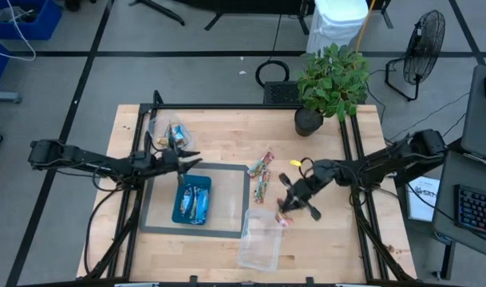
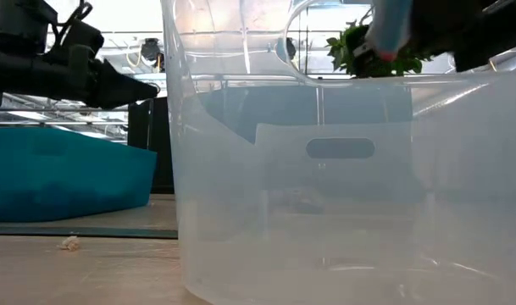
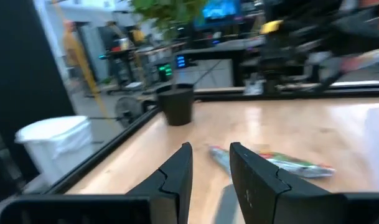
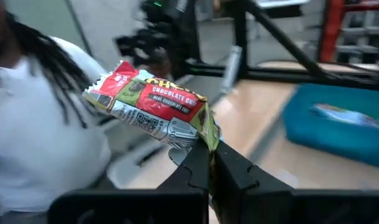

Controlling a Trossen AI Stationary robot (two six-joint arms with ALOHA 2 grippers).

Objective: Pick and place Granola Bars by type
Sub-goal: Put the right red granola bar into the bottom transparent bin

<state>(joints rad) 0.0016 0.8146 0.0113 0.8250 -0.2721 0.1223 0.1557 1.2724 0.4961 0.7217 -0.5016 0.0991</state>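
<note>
My right gripper is shut on a red-green granola bar, held in the air by the far right corner of a clear tub. Two more red-green bars lie flat on the wood near the table's middle. Blue bars lie in the teal tray. My left gripper hovers open above the tray's far edge with nothing between its fingers. A second clear tub with bars stands at the far left. My right gripper pinches one end of the bar's wrapper between its two fingers. The fingers lie about level and come from the table's right side. The rest of the bar sticks out past the fingertips, lifted clear of table and tub.
A potted plant stands at the far right edge. A grey mat lies under the tray. In the right wrist view a person in a white top sits beyond the table. Bare wood lies along the near left edge.
</note>
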